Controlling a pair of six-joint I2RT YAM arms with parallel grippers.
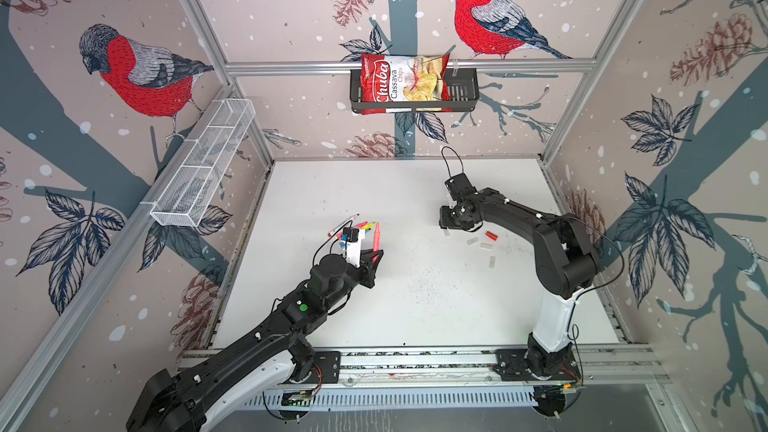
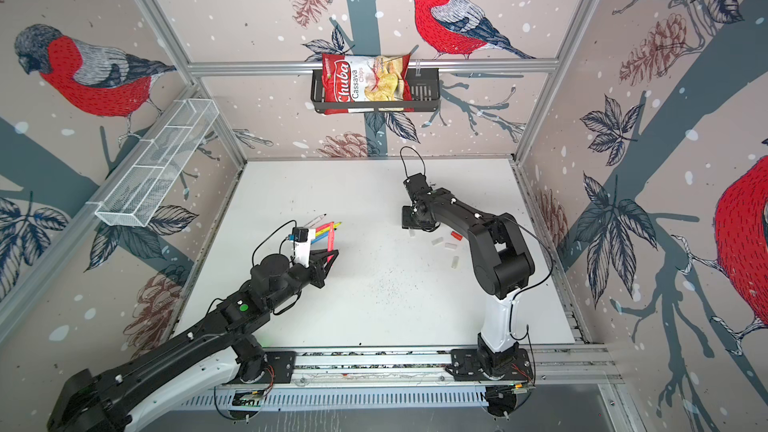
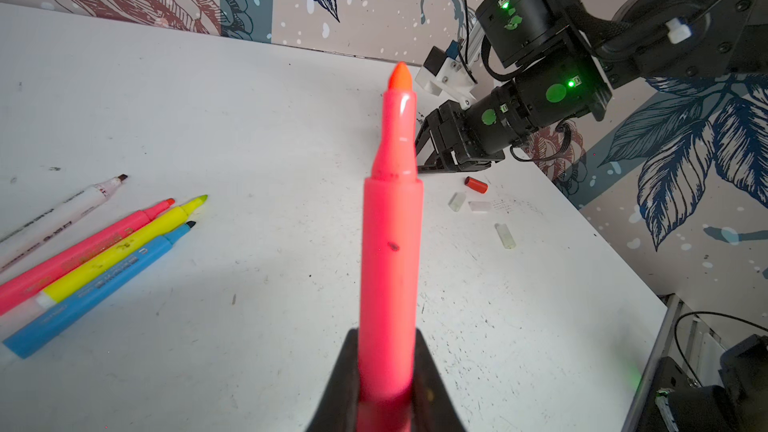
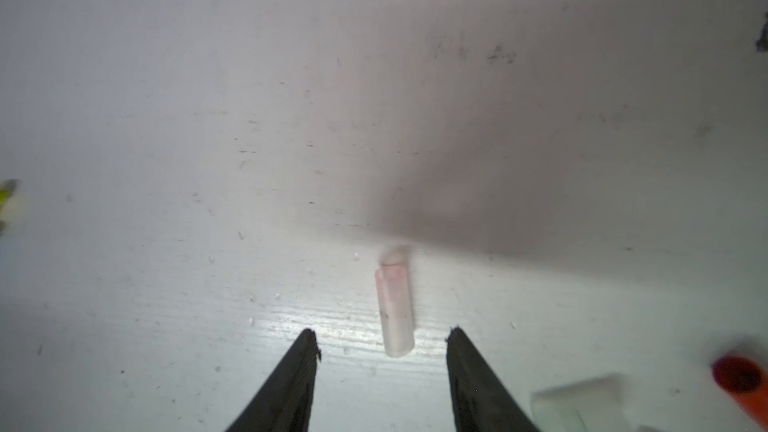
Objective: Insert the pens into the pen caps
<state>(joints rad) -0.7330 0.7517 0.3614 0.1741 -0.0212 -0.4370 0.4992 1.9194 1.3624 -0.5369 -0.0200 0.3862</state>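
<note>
My left gripper (image 3: 386,388) is shut on a pink pen (image 3: 390,243) whose uncapped orange tip points up and away; both top views show it left of centre (image 1: 376,238). A white pen (image 3: 62,209), a second pink pen (image 3: 95,243), a yellow pen (image 3: 124,251) and a blue pen (image 3: 95,288) lie side by side on the table. My right gripper (image 4: 382,336) is open, low over the table. A pink-tinted translucent pen cap (image 4: 395,305) lies just beyond its fingertips, untouched. A red cap (image 1: 492,236) and three translucent caps (image 1: 472,241) (image 1: 486,246) (image 1: 492,262) lie to its right.
A chips bag (image 1: 405,83) sits in a black basket on the back wall. A white mesh basket (image 1: 203,164) hangs on the left wall. The arms' mounting rail (image 1: 415,361) runs along the table's front edge.
</note>
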